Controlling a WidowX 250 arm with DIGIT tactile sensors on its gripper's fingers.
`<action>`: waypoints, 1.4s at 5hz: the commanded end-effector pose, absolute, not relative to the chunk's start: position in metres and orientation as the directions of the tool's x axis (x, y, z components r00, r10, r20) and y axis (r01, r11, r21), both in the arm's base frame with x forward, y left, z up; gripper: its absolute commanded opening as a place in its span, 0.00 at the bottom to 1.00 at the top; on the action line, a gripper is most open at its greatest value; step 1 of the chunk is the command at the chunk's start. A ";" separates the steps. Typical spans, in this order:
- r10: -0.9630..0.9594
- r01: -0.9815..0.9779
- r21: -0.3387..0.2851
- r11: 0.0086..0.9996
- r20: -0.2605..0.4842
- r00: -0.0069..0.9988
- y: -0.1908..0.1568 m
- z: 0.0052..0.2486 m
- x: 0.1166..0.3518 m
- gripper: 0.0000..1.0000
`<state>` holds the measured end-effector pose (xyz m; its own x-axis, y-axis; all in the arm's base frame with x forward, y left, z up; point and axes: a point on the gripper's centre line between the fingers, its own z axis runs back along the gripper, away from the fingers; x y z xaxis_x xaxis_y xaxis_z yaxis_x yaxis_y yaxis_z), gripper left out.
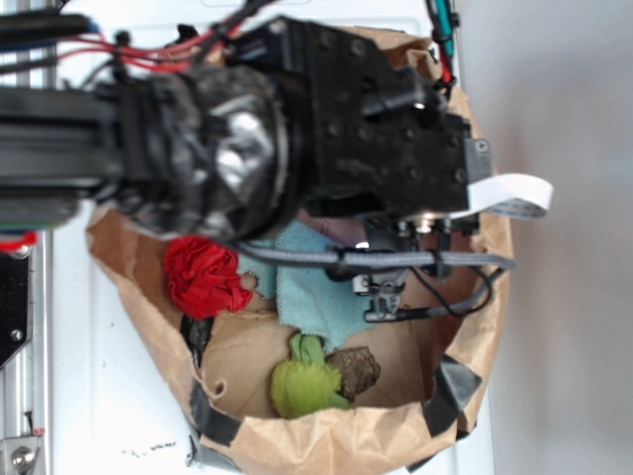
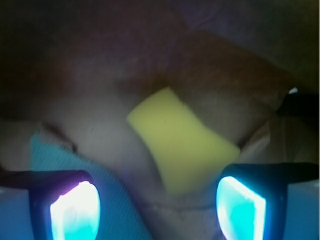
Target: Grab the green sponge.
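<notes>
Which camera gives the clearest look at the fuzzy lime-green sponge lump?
The exterior view. The fuzzy lime-green sponge lump lies unobstructed near the front rim of the brown paper bag. The wrist view misses it entirely, showing only a yellow foam sponge and teal cloth beyond the open claw.

Lime-green sponge (image 1: 302, 384) with darker green flap noted at lower centre; red cloth (image 1: 203, 275) at left; teal cloth (image 1: 316, 287); brown paper bag (image 1: 326, 445); yellow foam (image 2: 182, 142).

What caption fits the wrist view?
Open gripper poised above the yellow sponge, teal cloth alongside, green sponge absent.
</notes>
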<state>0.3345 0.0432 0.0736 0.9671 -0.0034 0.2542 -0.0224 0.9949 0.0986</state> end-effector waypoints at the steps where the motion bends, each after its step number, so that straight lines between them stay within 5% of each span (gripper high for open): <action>1: -0.233 0.161 0.223 0.961 0.352 0.907 0.038 0.079 0.348 1.00; 4: -0.355 0.238 0.325 0.915 0.369 0.859 0.031 0.068 0.345 1.00; 7: -0.356 0.219 0.363 0.905 0.368 0.859 0.028 0.060 0.352 1.00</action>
<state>0.3414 0.0376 0.0475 0.8812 -0.3364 0.3321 0.2134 0.9100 0.3556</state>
